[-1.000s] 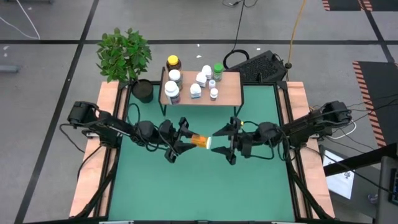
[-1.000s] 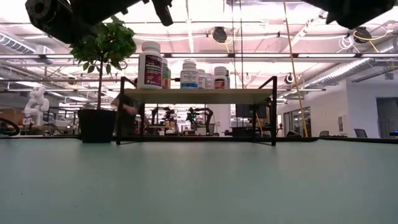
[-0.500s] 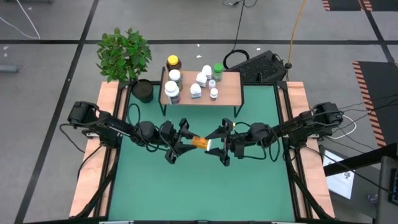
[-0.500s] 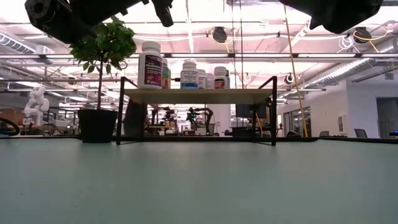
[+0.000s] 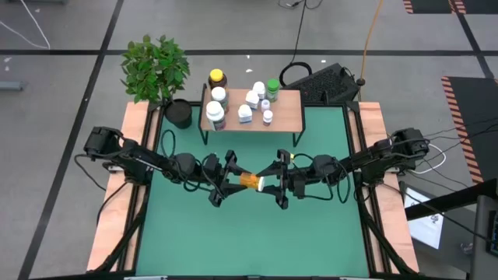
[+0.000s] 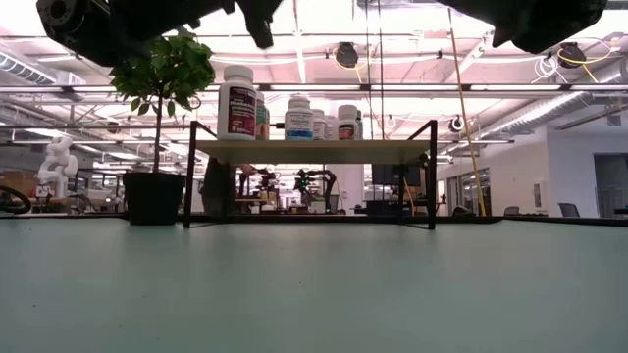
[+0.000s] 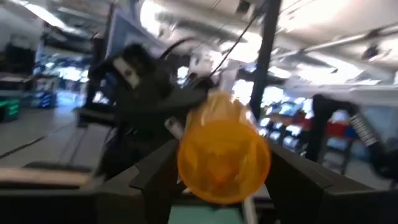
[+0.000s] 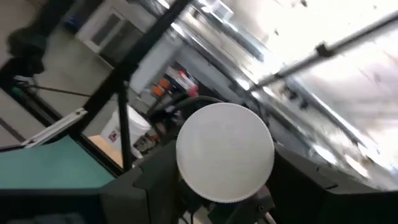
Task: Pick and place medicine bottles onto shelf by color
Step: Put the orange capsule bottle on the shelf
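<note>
Now right gripper [image 5: 274,184] closing on orange bottle [image 5: 250,181], left gripper [image 5: 222,180] loosening

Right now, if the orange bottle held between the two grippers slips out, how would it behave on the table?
The orange bottle is a smooth cylinder held sideways, so it would probably roll on the flat green table. It looks like thin, translucent plastic: likely light and not fragile. Its round white cap offers little to stop rolling.

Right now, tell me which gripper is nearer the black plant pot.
Left. The left gripper hangs over mid-table, diagonally off the plant pot; the right gripper is farther along, beyond the orange bottle.
</note>
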Controlling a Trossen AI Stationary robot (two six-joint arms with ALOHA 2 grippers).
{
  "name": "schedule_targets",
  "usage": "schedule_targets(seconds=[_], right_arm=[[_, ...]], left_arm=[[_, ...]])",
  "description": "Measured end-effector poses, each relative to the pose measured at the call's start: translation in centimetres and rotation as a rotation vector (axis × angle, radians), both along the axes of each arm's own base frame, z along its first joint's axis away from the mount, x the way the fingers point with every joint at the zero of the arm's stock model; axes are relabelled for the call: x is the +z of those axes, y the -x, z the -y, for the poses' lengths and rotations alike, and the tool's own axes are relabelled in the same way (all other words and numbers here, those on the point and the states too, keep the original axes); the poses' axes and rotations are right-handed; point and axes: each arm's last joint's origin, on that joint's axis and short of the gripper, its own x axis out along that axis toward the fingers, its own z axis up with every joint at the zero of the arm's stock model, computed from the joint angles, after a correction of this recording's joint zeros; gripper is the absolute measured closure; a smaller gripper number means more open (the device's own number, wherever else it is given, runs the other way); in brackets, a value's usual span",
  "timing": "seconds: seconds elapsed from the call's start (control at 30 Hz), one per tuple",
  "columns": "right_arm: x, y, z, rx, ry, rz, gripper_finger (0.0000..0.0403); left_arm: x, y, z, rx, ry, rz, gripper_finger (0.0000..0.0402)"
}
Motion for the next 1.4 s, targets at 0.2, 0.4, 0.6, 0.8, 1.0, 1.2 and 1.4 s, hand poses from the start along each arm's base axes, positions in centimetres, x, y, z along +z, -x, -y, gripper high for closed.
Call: schedule_targets(seconds=[0.2, 0.4, 0.6, 0.8, 1.0, 1.2, 1.4], right_arm=[[-0.3, -0.2, 0.5, -0.073, -0.122, -0.069, 0.0203], [-0.5, 0.0, 0.6, -0.073, -0.137, -0.146, 0.0205], [1.2, 1.5, 1.1, -0.138, -0.193, -0.214, 0.0203], [3.9, 4.7, 2.2, -0.204, -0.257, -0.264, 0.0202], [6.4, 7.5, 4.8, -0.358, -0.361, -0.317, 0.0203], [9.4, 8.4, 7.9, -0.521, -0.447, -0.477, 0.0203], [11.6, 8.8, 10.8, -0.683, -0.508, -0.598, 0.0203]], left_arm=[[-0.9, -0.3, -0.3, 0.091, -0.002, -0.088, 0.0127], [-1.6, -0.5, -0.4, 0.141, -0.009, -0.160, 0.0059], [-2.1, -0.5, -0.4, 0.141, -0.028, -0.213, 0.0014], [-2.8, -0.6, -0.5, 0.171, -0.059, -0.288, 0.0007], [-3.7, -0.7, -1.7, 0.292, 0.038, -0.389, 0.0007], [-4.0, -0.7, -2.2, 0.305, 0.078, -0.418, 0.0007], [-3.9, -0.7, -2.2, 0.304, 0.080, -0.414, 0.0007]])
